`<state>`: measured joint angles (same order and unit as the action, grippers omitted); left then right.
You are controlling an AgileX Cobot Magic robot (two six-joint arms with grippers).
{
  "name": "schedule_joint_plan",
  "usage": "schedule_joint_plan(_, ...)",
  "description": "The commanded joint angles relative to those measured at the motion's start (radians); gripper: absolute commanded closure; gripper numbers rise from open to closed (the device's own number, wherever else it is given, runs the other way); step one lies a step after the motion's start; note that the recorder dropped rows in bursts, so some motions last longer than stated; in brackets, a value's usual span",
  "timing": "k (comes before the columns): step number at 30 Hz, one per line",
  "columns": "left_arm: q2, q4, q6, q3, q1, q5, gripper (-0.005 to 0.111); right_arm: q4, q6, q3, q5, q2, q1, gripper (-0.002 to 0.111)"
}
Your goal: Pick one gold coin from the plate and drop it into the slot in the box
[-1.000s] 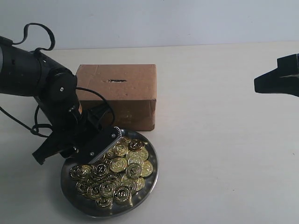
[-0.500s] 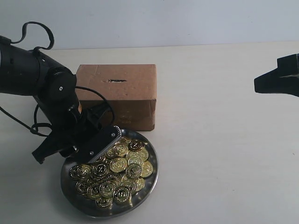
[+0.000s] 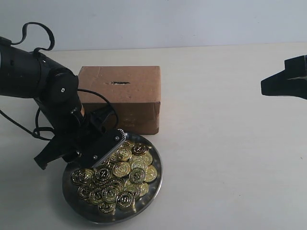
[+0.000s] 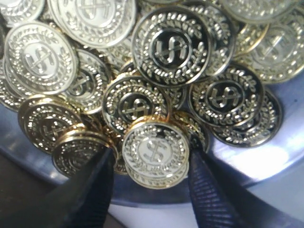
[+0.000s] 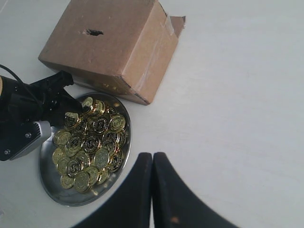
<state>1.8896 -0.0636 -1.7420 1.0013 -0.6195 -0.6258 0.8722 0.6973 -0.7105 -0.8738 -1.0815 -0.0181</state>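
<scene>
While left gripper (image 3: 118, 138) dips into plate (image 3: 157, 184) at side nearest box (image 3: 136, 98), one gold coin (image 4: 156, 153) sits right between its two black fingers (image 4: 97, 190). Jaws stand about one coin apart; cannot tell if pads press coin. This coin lies on heap of other coins (image 4: 171, 45), near plate rim. Only left wrist view shows this; exterior view hides the coin behind finger. Box slot (image 3: 120, 82) in box top, well apart from gripper. Right gripper (image 5: 152, 190) closed, empty, far right above table (image 3: 230, 143).
</scene>
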Motion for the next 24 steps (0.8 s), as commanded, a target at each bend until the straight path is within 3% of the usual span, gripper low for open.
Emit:
schedule_joint_plan(1, -0.01, 0.019, -0.007, -0.002, 0.001, -0.007, 0.058, 0.011, 0.013, -0.005, 0.007, 0.0, -0.005, 0.108)
schedule_joint_plan(24, -0.01, 0.031, -0.033, -0.002, 0.001, -0.017, 0.058, 0.011, 0.013, -0.005, 0.007, 0.0, -0.005, 0.108)
